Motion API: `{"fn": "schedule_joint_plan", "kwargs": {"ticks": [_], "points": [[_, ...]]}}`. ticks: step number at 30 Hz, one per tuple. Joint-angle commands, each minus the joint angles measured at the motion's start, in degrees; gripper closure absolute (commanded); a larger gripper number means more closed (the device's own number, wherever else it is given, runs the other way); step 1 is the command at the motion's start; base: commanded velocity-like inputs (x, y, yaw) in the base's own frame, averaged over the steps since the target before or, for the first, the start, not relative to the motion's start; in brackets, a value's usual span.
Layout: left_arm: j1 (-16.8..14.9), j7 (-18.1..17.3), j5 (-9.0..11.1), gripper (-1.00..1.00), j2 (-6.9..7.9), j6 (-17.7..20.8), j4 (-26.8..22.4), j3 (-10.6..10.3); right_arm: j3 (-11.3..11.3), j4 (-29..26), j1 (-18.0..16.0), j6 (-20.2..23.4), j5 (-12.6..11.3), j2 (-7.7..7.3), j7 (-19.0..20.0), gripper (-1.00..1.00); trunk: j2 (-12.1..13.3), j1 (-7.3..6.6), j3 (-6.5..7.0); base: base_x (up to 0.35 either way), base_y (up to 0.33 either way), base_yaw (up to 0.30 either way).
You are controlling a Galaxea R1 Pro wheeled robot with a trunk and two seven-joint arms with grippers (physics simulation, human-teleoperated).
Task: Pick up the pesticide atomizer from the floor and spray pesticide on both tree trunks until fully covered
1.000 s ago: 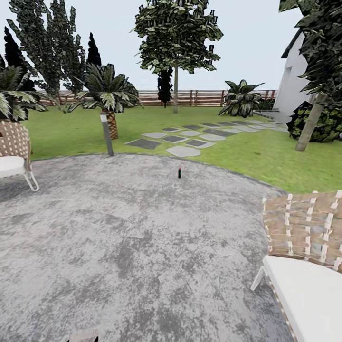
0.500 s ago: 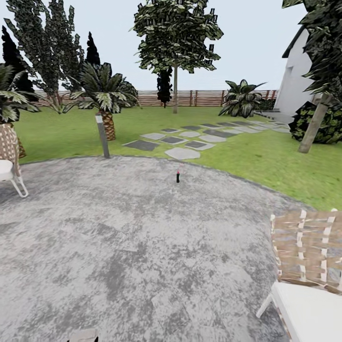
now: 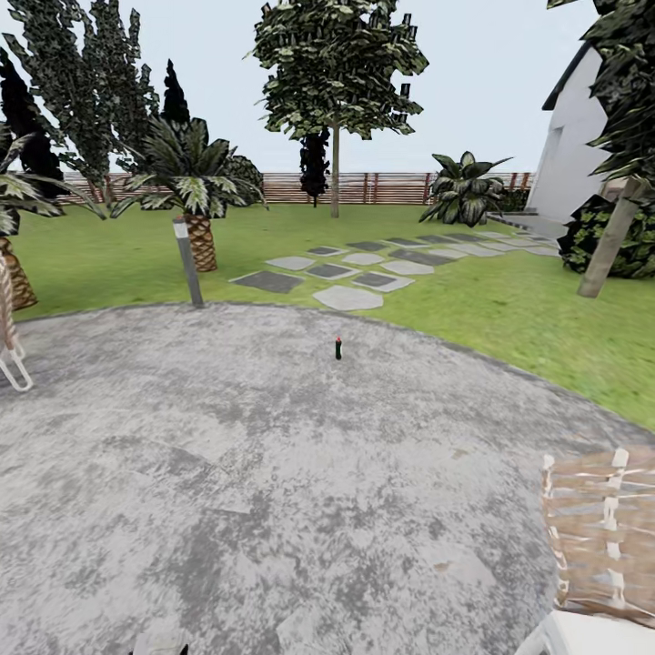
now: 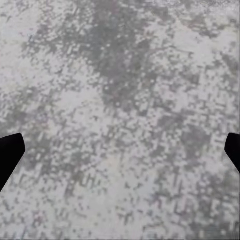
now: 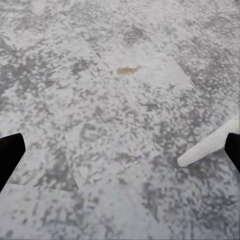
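both sets of jaws stand apart with nothing between them: in the left wrist view the left gripper (image 4: 120, 150) shows dark fingertips (image 4: 10, 152) at the two edges over mottled grey paving, and in the right wrist view the right gripper (image 5: 120, 152) shows the same over the paving, with a white chair leg (image 5: 207, 145) lying close by.

from the head view the pesticide atomizer (image 3: 338, 348) stands upright on the round grey patio (image 3: 273, 473), near its far edge, small and dark with what seems a red tip. beyond it, stepping stones (image 3: 350, 273) cross the lawn (image 3: 455, 300) toward the slatted fence (image 3: 382, 187). one tall tree (image 3: 335, 82) rises by the fence, straight past the atomizer; another trunk (image 3: 611, 241) leans at the right beside a dark bush (image 3: 600, 236). a woven chair (image 3: 605, 537) sits at the near right, a lamp post (image 3: 187, 262) at the patio's far left edge.
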Motion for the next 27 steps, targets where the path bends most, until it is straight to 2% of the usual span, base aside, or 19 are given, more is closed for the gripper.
{"fn": "schedule_joint_plan", "kwargs": {"ticks": [1, 27], "points": [[0.01, 0.0, 0.0, -1.0, 0.0, 0.0, 0.0, 0.0, 0.0, 0.0, 0.0, 0.0, 0.0, 0.01, 0.01, -1.0, 0.0, 0.0, 0.0, 0.34, -0.005, 0.0], [-0.02, 0.0, 0.0, -1.0, 0.0, 0.0, 0.0, 0.0, 0.0, -0.09, 0.0, -0.01, -0.07, -0.01, 0.01, -1.0, 0.0, 0.0, 0.0, 0.34, 0.0, 0.0]]}}
